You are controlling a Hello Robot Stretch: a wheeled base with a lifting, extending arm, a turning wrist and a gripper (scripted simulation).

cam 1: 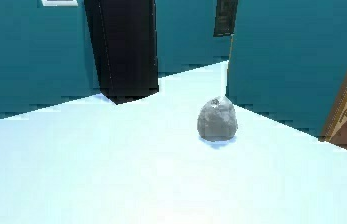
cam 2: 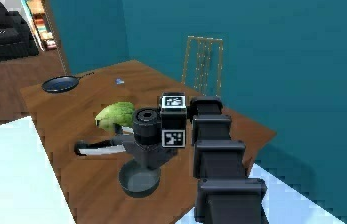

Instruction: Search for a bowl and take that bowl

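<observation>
A dark grey round bowl [cam 2: 141,180] sits on the brown wooden table [cam 2: 221,110], near its front edge. The dark arm [cam 2: 226,185] rises from the arm side view's bottom, with two white marker squares [cam 2: 172,118] at its far end. Left of them is the gripper [cam 2: 139,155], its dark body and thin fingers reaching down just above the bowl. The bowl lies on the table right at the gripper's far end, so I cannot tell whether it holds anything or touches the bowl.
On the table lie a green leafy lump [cam 2: 116,116], a white and black utensil [cam 2: 96,150] and a dark flat pan [cam 2: 61,85]. A wooden chair [cam 2: 203,62] stands behind the table. In the forward view: pale floor, a grey rock-like lump [cam 1: 217,120], a tall black cabinet [cam 1: 124,48].
</observation>
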